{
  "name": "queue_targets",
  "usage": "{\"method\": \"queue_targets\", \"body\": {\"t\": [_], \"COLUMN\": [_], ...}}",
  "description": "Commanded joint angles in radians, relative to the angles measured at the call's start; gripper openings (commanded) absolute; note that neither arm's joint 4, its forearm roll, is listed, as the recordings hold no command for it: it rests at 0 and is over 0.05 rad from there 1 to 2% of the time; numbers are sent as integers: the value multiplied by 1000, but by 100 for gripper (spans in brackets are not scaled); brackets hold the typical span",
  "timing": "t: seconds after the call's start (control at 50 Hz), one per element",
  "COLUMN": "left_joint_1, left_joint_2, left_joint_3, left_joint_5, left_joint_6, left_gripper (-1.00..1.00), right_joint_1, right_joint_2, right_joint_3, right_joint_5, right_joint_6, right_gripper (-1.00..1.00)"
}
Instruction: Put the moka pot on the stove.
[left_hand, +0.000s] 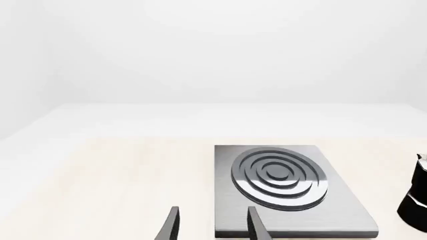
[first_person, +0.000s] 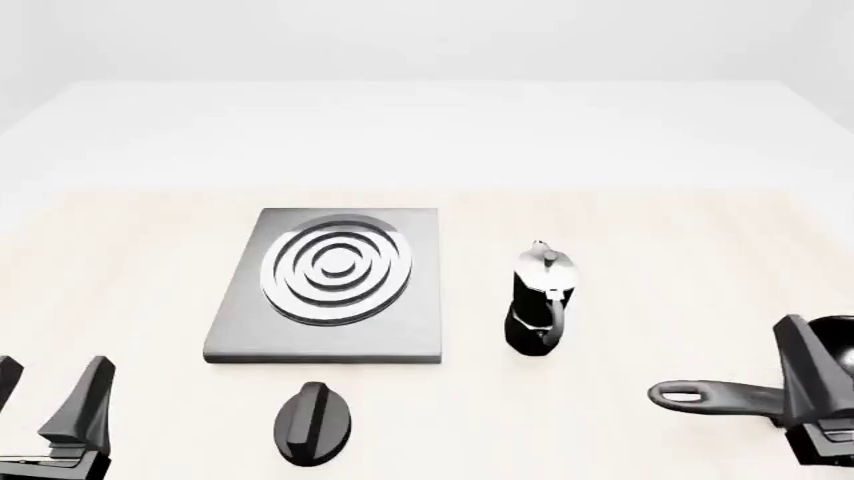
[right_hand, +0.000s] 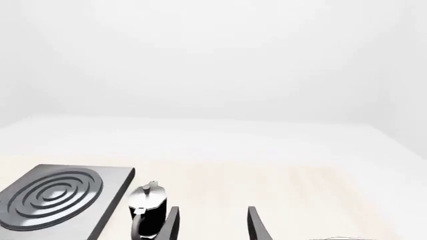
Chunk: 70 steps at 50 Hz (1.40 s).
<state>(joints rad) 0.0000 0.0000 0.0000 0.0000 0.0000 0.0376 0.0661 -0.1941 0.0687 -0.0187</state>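
The moka pot (first_person: 541, 300), black with a silver lid, stands upright on the table just right of the stove (first_person: 414, 320), a grey plate with a ringed burner (first_person: 334, 265). My left gripper (first_person: 54, 365) is open and empty at the near left, short of the stove's near left corner. My right gripper (first_person: 834, 345) is open and empty at the near right, well right of the pot. In the left wrist view the left gripper (left_hand: 213, 222) points at the stove (left_hand: 347, 215), with the pot (left_hand: 417, 200) at the edge. In the right wrist view the pot (right_hand: 148, 210) stands beside one finger of the right gripper (right_hand: 212, 222), with the stove (right_hand: 113, 200) further over.
A black oval knob (first_person: 314, 422) lies on the table in front of the stove. A black frying pan lies at the near right beside my right gripper, its long handle (first_person: 721, 397) pointing left toward the pot.
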Motion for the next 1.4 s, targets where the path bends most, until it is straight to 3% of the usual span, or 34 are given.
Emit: {"method": "queue_targets", "body": {"t": [0.02, 0.42, 0.76, 0.84, 0.86, 1.4], "left_joint_1": [0, 0, 0, 0, 0, 0], "left_joint_2": [0, 0, 0, 0, 0, 0], "left_joint_3": [0, 0, 0, 0, 0, 0], "left_joint_5": [0, 0, 0, 0, 0, 0], "left_joint_6": [0, 0, 0, 0, 0, 0], "left_gripper": [100, 100, 100, 100, 100, 100], "right_joint_1": [76, 152, 185, 202, 230, 256], "right_joint_2": [138, 332, 377, 410, 495, 575], "right_joint_3": [-129, -172, -162, -138, -79, -33], "right_joint_5": [0, -83, -94, -127, -223, -325], "right_joint_6": [-27, -36, -34, -27, 5, 29], "right_gripper": [100, 100, 100, 100, 100, 100]}}
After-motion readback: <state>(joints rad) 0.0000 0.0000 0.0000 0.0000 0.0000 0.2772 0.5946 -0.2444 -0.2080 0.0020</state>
